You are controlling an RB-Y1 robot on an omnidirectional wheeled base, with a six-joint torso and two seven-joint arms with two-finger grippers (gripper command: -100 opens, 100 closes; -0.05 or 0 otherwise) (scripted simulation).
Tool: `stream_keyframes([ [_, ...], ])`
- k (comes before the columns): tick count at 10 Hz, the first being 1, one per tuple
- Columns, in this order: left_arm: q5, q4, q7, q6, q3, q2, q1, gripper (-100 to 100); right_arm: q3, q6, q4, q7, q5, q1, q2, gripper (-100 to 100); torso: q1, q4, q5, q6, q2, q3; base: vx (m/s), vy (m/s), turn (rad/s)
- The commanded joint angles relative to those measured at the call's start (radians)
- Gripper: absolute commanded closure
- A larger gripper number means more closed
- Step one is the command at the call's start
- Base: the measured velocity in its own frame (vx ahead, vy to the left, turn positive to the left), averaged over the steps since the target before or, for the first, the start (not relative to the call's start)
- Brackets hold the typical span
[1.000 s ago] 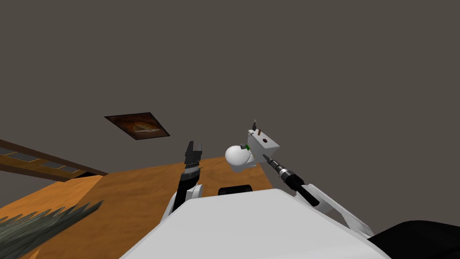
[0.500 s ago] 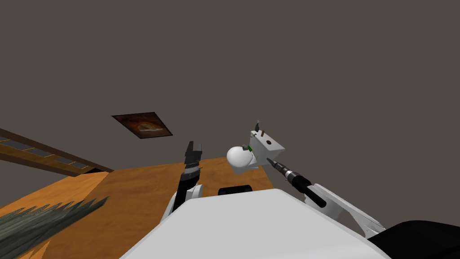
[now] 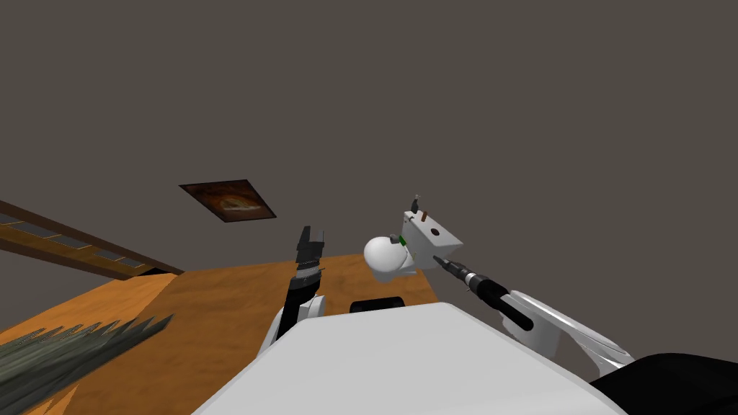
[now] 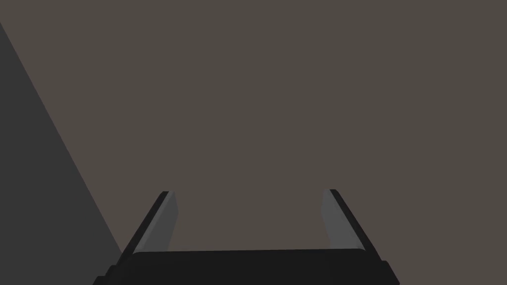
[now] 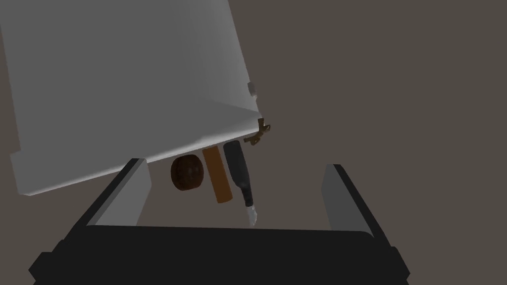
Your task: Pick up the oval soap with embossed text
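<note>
A dark brown oval soap [image 5: 187, 172] lies on the lid of a white toilet tank [image 5: 124, 89], beside an orange-brown stick [image 5: 217, 174] and a dark bottle [image 5: 240, 173] with a pale tip. In the head view the soap [image 3: 434, 232] is a dark spot on the tank [image 3: 425, 245]. My right gripper [image 5: 237, 166] is open and close to the tank, with the soap just inside its finger [image 5: 133, 190] on the tank's side, not touched. In the head view the right gripper [image 3: 438, 258] points at the tank from the lower right. My left gripper [image 4: 247, 193] is open and raised [image 3: 311, 234].
The white toilet bowl [image 3: 384, 253] bulges out beside the tank, over an orange wooden floor [image 3: 216, 302]. A small bronze handle [image 5: 260, 132] sticks out at the tank's corner. A dark picture [image 3: 228, 200] hangs on the grey wall. Spiky plant leaves [image 3: 65, 353] lie far left.
My right arm has swung a little to the right, its gripper staying at the tank's near edge. The head view shifted slightly. The left arm has not moved.
</note>
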Motion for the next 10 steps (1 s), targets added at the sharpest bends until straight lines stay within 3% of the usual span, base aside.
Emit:
stream_keyframes([
  [1,0.0,0.0,0.0,0.0,0.0,0.0,0.0,0,0.008,-0.005,0.027,0.005,0.01,-0.005,-0.05,-100,0.0,0.0,0.0,0.0,0.0,0.0,0.125,-0.063,0.046],
  [6,0.0,0.0,0.0,0.0,0.0,0.0,0.0,0,0.031,-0.031,0.098,0.016,0.037,-0.03,-0.212,-100,0.0,-0.001,0.0,0.0,-0.005,-0.003,0.157,-0.049,0.038],
  [10,0.0,0.0,0.0,0.0,0.0,0.0,0.0,0,0.047,-0.048,0.14,0.023,0.055,-0.047,-0.313,-100,0.0,-0.001,0.0,0.0,-0.003,-0.002,0.133,-0.047,0.03],
])
